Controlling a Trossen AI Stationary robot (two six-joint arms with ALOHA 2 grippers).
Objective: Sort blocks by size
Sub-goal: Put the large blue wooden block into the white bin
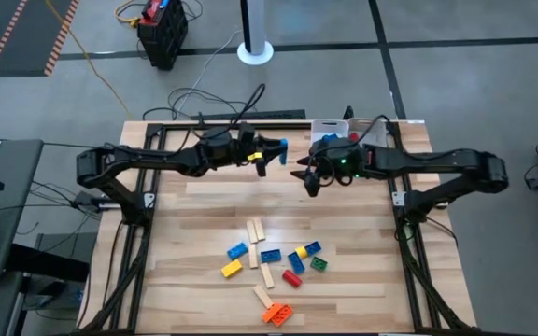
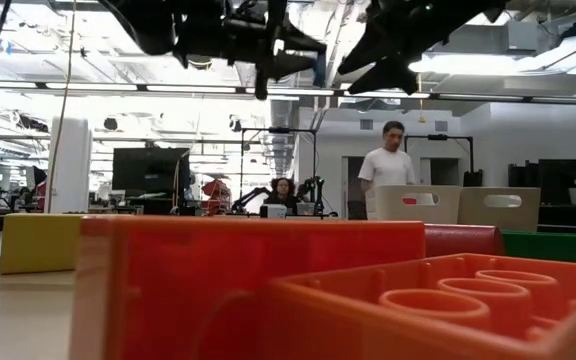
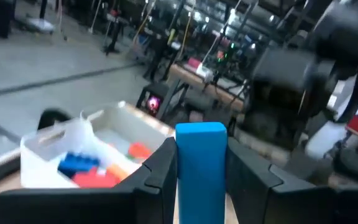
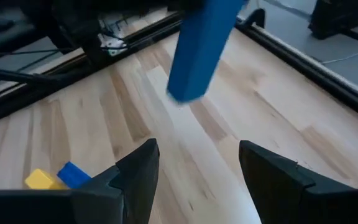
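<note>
My left gripper (image 1: 267,155) hangs high over the table's far middle, shut on a long blue block (image 3: 201,162), which also shows in the right wrist view (image 4: 199,50). My right gripper (image 1: 307,177) stands open just right of it, also in the air, with nothing between its fingers (image 4: 197,168). A white tray (image 1: 332,126) at the far edge holds blue, red and orange blocks (image 3: 92,165). Loose coloured blocks and pale wooden bars (image 1: 271,269) lie flat on the table's near middle. My left gripper pinches the blue block's two long sides (image 3: 180,180) between its two fingers. The fingers come level from the table's left and lie across the block. Its free end (image 3: 201,129) hangs down below the fingers toward the table. The block is lifted clear of the table.
Large orange and red bricks (image 2: 268,280) and a yellow one (image 2: 38,242) fill the low view's front. Two pale bins (image 2: 458,205) stand behind them. A person (image 2: 386,165) stands in the room beyond. Bare wood (image 1: 250,201) lies between the grippers and the loose blocks.
</note>
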